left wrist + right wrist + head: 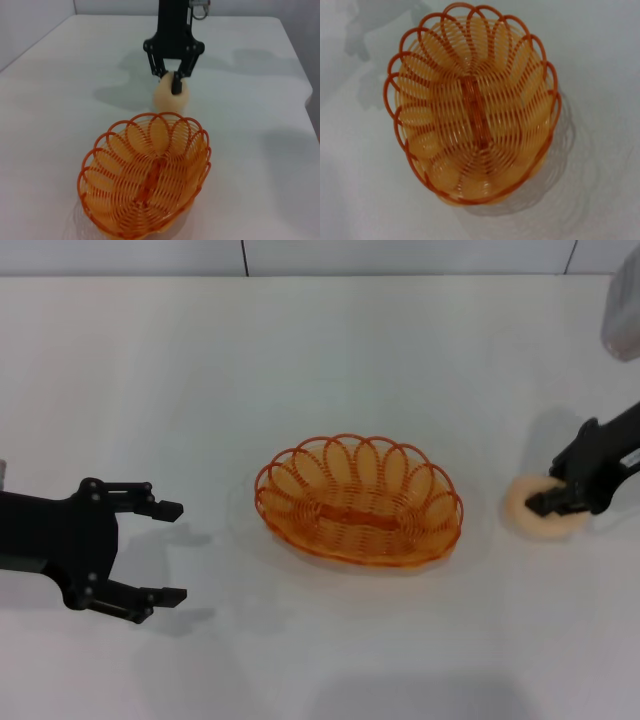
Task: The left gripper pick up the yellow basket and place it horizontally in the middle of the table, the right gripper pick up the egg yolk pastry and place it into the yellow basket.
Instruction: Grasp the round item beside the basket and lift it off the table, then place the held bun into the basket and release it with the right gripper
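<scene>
The yellow basket (358, 502) lies with its long side across the middle of the white table (300, 360); it is empty and also shows in the left wrist view (145, 180) and the right wrist view (472, 100). My left gripper (181, 552) is open and empty, to the left of the basket and apart from it. The egg yolk pastry (550, 528) rests on the table to the right of the basket. My right gripper (535, 505) is down on it, fingers closing on its top, as the left wrist view (169, 82) shows over the pastry (167, 102).
A grey-white wall runs along the table's far edge (300, 276). A blurred grey-white arm segment (622, 315) shows at the far right. White table surface lies in front of and behind the basket.
</scene>
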Controlling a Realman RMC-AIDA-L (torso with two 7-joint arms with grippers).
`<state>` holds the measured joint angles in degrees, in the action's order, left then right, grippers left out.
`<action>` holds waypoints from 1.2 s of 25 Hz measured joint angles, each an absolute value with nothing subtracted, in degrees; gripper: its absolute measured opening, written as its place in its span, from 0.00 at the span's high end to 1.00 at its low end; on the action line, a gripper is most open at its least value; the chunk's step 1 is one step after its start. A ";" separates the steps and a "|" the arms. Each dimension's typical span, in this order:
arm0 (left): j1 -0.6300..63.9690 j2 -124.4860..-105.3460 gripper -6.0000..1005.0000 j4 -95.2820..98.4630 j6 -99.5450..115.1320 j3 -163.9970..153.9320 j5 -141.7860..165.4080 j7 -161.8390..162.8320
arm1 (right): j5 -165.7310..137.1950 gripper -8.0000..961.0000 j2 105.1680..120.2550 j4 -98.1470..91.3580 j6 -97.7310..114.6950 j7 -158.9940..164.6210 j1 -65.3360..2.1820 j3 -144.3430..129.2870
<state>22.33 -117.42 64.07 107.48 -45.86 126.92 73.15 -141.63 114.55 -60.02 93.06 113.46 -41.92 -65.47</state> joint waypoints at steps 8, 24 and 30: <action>22.39 -117.33 0.12 64.07 107.47 -45.89 126.91 73.39 | -140.13 0.84 114.81 -69.22 98.60 113.82 -42.28 -60.60; 22.50 -117.51 0.12 64.07 107.23 -45.88 126.90 73.65 | -121.49 0.92 115.84 -66.87 84.69 115.64 -43.89 -73.44; 22.57 -117.50 0.12 64.07 106.59 -45.88 126.90 73.65 | -117.06 0.93 115.84 -63.81 78.70 114.72 -44.45 -80.59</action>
